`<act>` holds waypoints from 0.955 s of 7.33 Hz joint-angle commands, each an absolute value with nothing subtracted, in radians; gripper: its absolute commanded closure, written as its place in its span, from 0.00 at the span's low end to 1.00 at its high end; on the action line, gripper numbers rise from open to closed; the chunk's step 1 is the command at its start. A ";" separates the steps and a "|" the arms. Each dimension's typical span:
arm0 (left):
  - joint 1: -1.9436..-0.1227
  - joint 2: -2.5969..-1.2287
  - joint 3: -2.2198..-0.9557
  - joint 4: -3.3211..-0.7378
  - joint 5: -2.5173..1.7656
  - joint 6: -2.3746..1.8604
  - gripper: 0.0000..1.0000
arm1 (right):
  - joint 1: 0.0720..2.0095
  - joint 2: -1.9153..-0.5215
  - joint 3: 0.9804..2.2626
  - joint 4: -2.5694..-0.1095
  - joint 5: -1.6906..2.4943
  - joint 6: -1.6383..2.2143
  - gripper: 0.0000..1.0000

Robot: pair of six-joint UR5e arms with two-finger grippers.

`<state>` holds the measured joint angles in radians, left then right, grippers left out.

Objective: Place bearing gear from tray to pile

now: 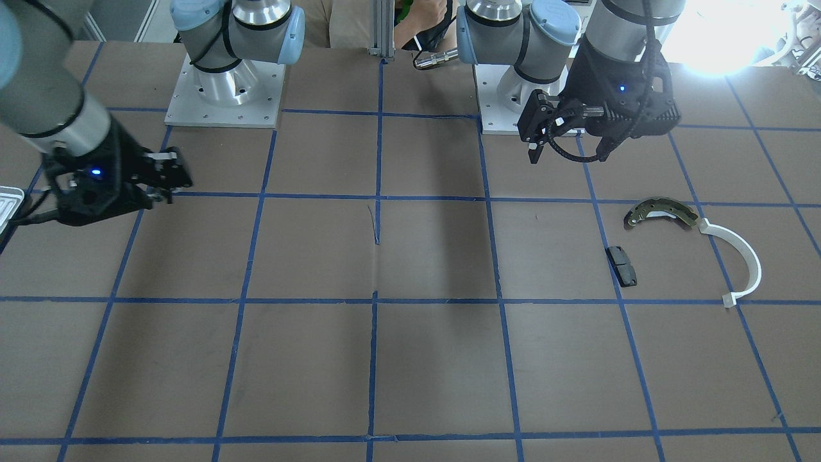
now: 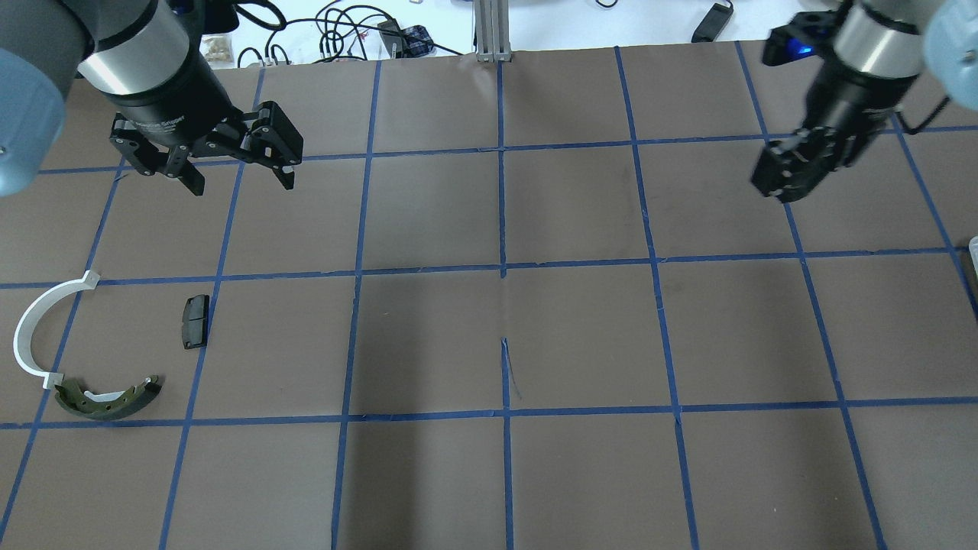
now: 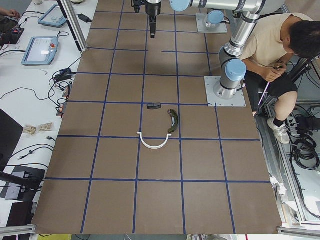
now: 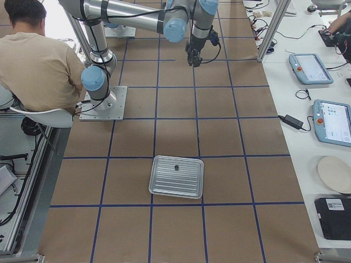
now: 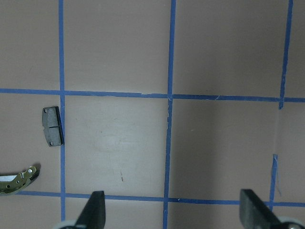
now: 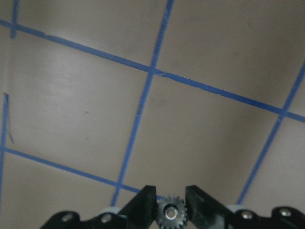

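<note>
My right gripper (image 6: 171,212) is shut on a small dark toothed bearing gear (image 6: 171,215) and holds it above the bare table; it also shows in the overhead view (image 2: 779,187). The silver ribbed tray (image 4: 164,183) lies at my right end of the table, with one small dark part in it. The pile lies at my left end: an olive brake shoe (image 2: 107,399), a white plastic arc (image 2: 34,328) and a black pad (image 2: 195,321). My left gripper (image 2: 237,179) is open and empty, raised beyond the pile.
The table is brown paper with a blue tape grid. A person (image 3: 280,45) sits behind the robot bases. Tablets and cables lie on the white bench beyond the table's far edge (image 4: 310,68).
</note>
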<state>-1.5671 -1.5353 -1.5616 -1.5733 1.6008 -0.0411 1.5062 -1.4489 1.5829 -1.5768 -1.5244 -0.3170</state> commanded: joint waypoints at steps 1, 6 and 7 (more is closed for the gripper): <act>-1.568 -1.534 -1.562 -1.574 1.601 -0.040 0.00 | 1.754 -1.318 1.583 -1.803 -1.408 0.158 0.85; -1.568 -1.534 -1.563 -1.575 1.600 -0.040 0.00 | 1.962 -1.112 1.601 -2.132 -1.497 0.354 0.65; -1.568 -1.534 -1.563 -1.574 1.600 -0.040 0.00 | 1.962 -1.106 1.600 -2.137 -1.496 0.347 0.21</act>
<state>-1.5675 -1.5340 -1.5631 -1.5751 1.6001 -0.0399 1.9580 -1.1150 1.5994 -2.1273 -1.4816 0.3530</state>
